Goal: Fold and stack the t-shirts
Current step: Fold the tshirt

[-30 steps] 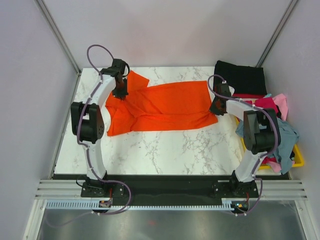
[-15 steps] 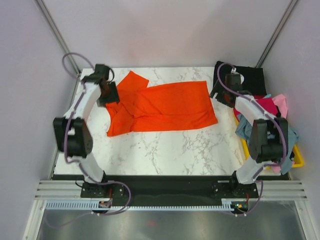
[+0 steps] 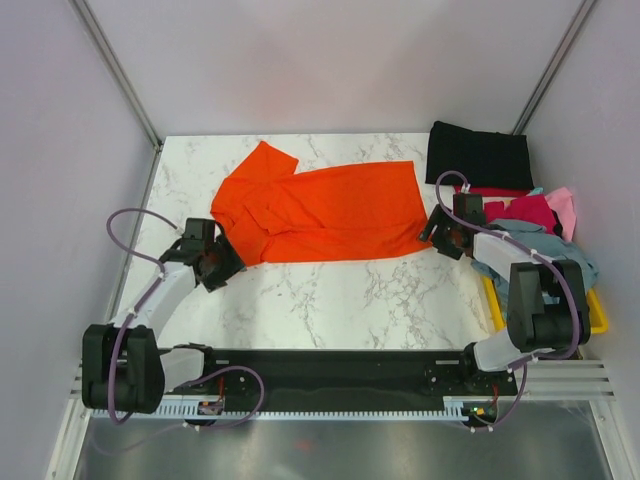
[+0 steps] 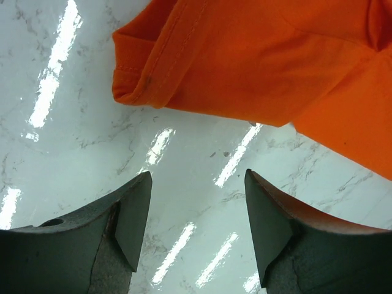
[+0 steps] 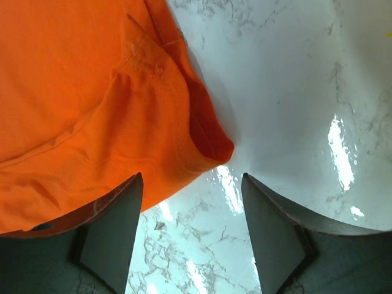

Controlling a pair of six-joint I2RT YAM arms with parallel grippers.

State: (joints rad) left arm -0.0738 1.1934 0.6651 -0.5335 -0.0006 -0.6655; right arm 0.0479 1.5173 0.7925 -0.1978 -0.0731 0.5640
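Note:
The bright orange t-shirt [image 3: 330,210] lies spread across the far half of the marble table [image 3: 330,300], one sleeve folded over at its left end. My left gripper [image 3: 230,260] hangs open just short of the shirt's near left corner [image 4: 141,86], with only bare marble between its fingers [image 4: 131,214]. At the near right corner [image 5: 208,144] my right gripper [image 3: 434,236] is also open and empty, the orange hem just ahead of its fingertips [image 5: 122,208]. A folded black t-shirt [image 3: 480,155] lies at the far right.
A yellow bin [image 3: 596,318] at the right edge holds a heap of pink [image 3: 562,205], red [image 3: 520,212] and grey-blue [image 3: 545,255] shirts, spilling over its rim close to the right arm. Grey walls enclose the table on three sides.
Both grippers opened and let go of the orange shirt. Both arms drew back toward the near side and now sit low at the shirt's two near corners.

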